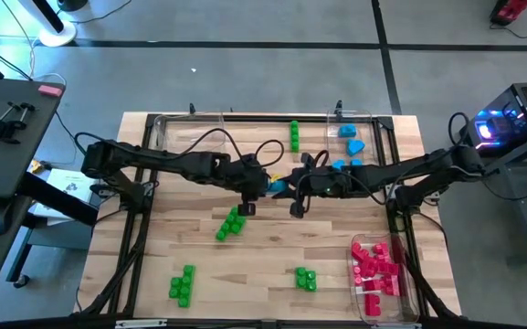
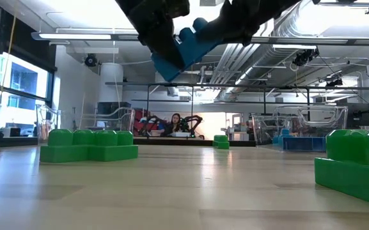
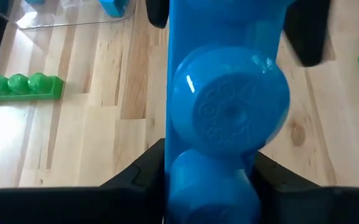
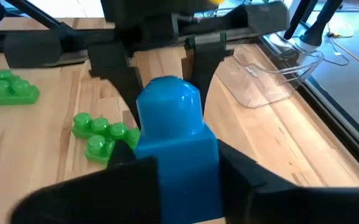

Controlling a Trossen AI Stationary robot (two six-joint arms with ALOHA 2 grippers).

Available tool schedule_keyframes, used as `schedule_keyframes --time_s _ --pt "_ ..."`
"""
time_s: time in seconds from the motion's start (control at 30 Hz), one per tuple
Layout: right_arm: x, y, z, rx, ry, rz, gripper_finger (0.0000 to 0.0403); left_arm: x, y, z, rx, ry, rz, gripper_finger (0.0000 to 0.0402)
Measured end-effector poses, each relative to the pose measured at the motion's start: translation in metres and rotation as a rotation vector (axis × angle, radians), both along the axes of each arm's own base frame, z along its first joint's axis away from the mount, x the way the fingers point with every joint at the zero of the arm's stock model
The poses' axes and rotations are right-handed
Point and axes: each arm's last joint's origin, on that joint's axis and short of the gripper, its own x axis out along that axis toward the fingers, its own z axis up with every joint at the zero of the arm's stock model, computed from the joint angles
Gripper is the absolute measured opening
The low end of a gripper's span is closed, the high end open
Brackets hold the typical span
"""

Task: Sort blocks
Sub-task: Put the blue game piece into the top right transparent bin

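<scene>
A light blue block (image 1: 279, 185) hangs above the table's middle between both grippers. My left gripper (image 1: 261, 185) comes from the left and my right gripper (image 1: 301, 187) from the right; each is shut on it. In the low view the blue block (image 2: 178, 48) is well above the wood. Green blocks lie on the table in groups: at mid-table (image 1: 231, 224), near left (image 1: 183, 285), near middle (image 1: 306, 279) and far middle (image 1: 294, 135). More blue blocks (image 1: 350, 137) lie in the far right clear tray, and red-pink blocks (image 1: 377, 265) in the near right one. My left gripper pinches the blue block's two opposite sides (image 3: 174, 163) between its two fingers (image 3: 143, 173), slanting down from the table's left. The block is lifted clear of the table. My right gripper pinches the block's other end by its two sides (image 4: 211, 155) between its fingers (image 4: 249, 175), coming from the table's right, a little below level. The left gripper's fingers (image 4: 122, 76) stand at the block's far end in this view.
A clear tray (image 1: 185, 132) stands at the far left of the table. Dark frame rails run along the table's left and right sides. Bare wood lies under the two grippers and toward the near edge between the green groups.
</scene>
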Motion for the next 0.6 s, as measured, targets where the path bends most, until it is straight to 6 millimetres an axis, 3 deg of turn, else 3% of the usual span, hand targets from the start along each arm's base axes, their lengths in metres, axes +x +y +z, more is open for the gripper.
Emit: schedule_keyframes --time_s 0.13,0.27,0.43,0.6 --pt "0.000 0.000 0.001 0.005 -0.006 -0.002 0.0012 0.001 0.000 0.000 -0.006 -0.006 -0.003 0.0144" --pt "0.000 0.000 0.001 0.025 -0.016 -0.019 0.0010 -0.004 0.000 0.002 -0.008 0.018 0.003 0.0161" --pt "-0.008 -0.008 0.004 0.015 0.024 -0.054 0.0007 -0.028 0.007 0.015 -0.012 0.106 0.048 0.0165" --pt "-0.033 -0.028 0.009 -0.018 0.124 -0.259 0.0003 -0.066 0.021 0.032 -0.061 0.197 0.152 0.0166"
